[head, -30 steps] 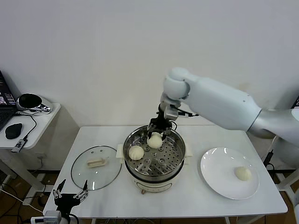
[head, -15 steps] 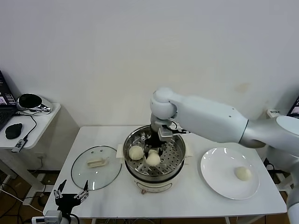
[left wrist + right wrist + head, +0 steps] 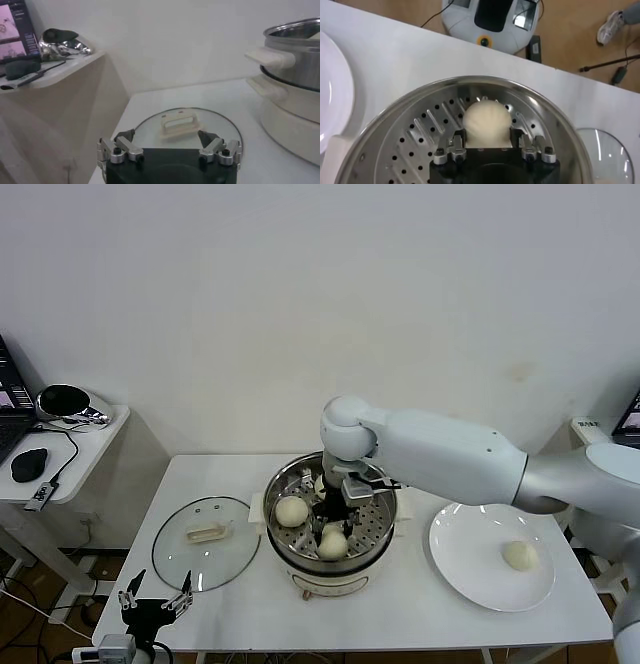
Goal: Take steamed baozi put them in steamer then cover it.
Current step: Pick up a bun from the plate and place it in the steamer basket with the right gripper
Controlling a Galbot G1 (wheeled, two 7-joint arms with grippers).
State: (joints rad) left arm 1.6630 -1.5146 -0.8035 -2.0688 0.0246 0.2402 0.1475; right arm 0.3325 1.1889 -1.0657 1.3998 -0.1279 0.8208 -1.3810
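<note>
Steamed baozi, small smooth cream-white dough buns, lie in 4 places visible from the head view: 1 [image 3: 292, 510] on the left side of the perforated steel tray, 1 at the back of that tray, partly hidden behind the right gripper, 1 [image 3: 332, 543] near the front of that tray between the right gripper's fingers, and 1 [image 3: 519, 555] alone on the flat round white plate [image 3: 470, 579] at the right of the white table [image 3: 420, 614]. The tray sits inside the steamer [image 3: 390, 529], a round shiny steel pot on a cream-white base with side handles, standing mid-table.

The right gripper [image 3: 331, 534] reaches down into the pot from behind. In the right wrist view its 2 fingers [image 3: 457, 145] sit narrowly apart, 1 pressed against each side of the front bun [image 3: 486, 122], which rests on the tray's holes [image 3: 427, 131]; the grip is closed on it.

The cover [image 3: 205, 542], a round clear glass lid with a metal rim and a cream-white bar handle, lies flat on the table just left of the steamer, apart from it. The left gripper [image 3: 153, 600] hangs low at the table's front-left edge, near the lid, its fingers spread wide with nothing between them; the left wrist view shows the lid's handle [image 3: 177, 122] beyond those spread fingertips [image 3: 126, 136].

A small side table [image 3: 85, 446] at far left carries a black mouse [image 3: 27, 464] and a shiny metal object [image 3: 64, 402].
</note>
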